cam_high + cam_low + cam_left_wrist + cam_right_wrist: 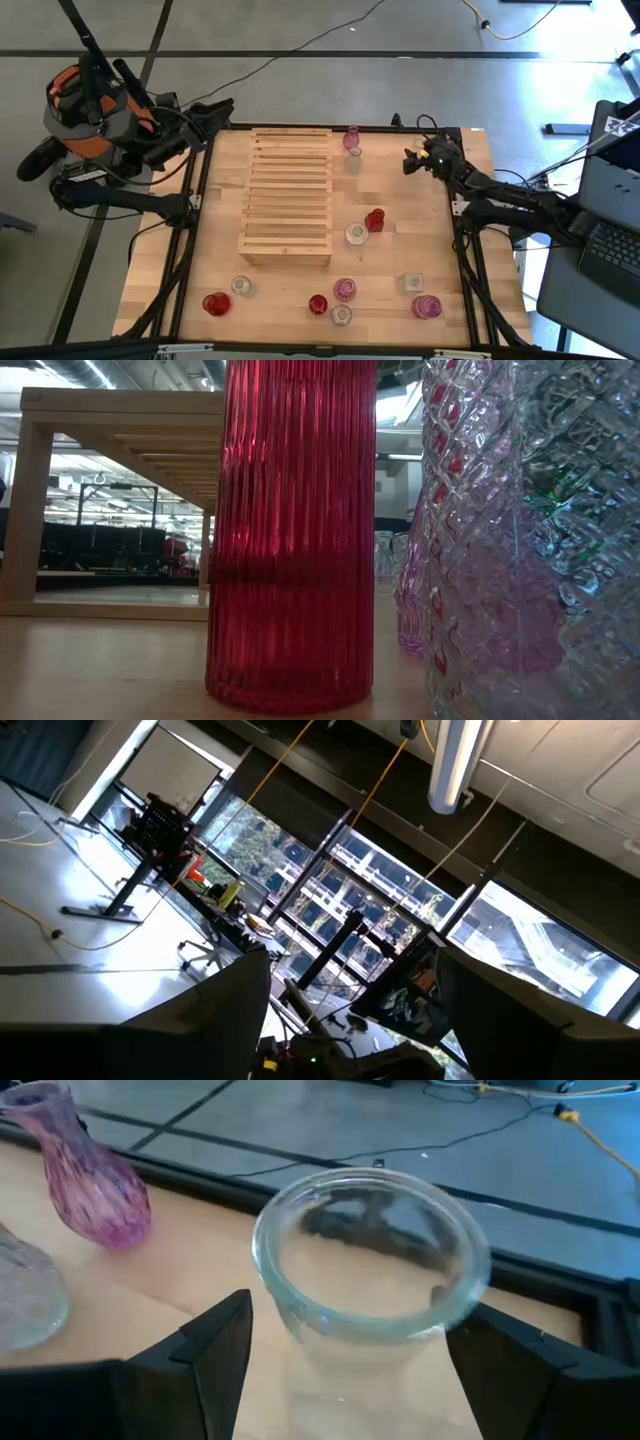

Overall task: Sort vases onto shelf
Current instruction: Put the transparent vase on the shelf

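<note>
Pale wooden tabletop (pixel 400 250), black cables (pixel 300 50) across grey floor (one yellow), laptop (pixel 610 250) beside table.

Shelf (pixel 288 195) is lying flat mid-table, pale slatted wood, nothing sitting on it. Vases are standing upright, scattered beside it: pink vase (pixel 351 138) and a clear one by its far corner, red vase (pixel 375 220) touching clear vase (pixel 356 234), the rest, red, pink, clear, spreading along the near edge.

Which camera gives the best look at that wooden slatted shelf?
The high view: the whole shelf lies in sight from above, every slat countable, empty of vases. The low view catches its end frame and the underside of its slats, partly behind a red ribbed vase. Neither wrist view shows it.
</note>
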